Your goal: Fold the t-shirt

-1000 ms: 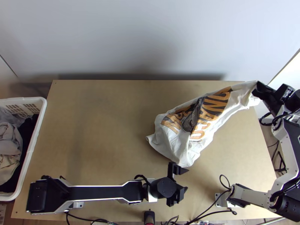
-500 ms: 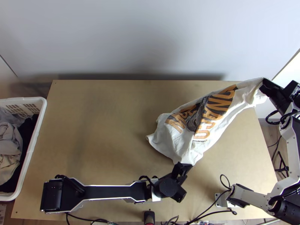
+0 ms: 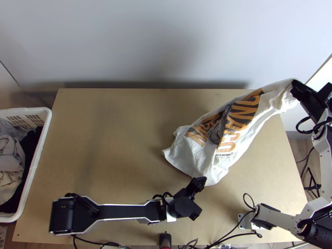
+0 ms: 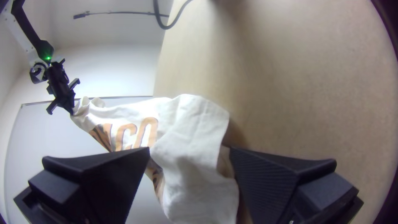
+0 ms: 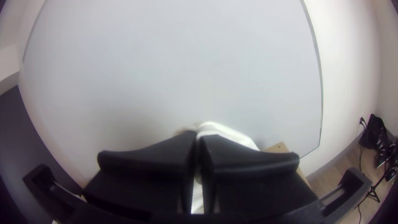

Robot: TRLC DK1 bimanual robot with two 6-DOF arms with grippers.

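Gripping one gathered end of the white printed t-shirt [image 3: 238, 126] in the clenched fingers of the right gripper [image 3: 294, 86], raised near the far right corner of the counter [image 3: 103, 145]; sloping down to its surface; holding the left gripper's [image 3: 202, 195] fingers parted near the t-shirt's lower end.

Left gripper [image 3: 202, 196] spread wide, right gripper [image 3: 294, 88] raised and clamped
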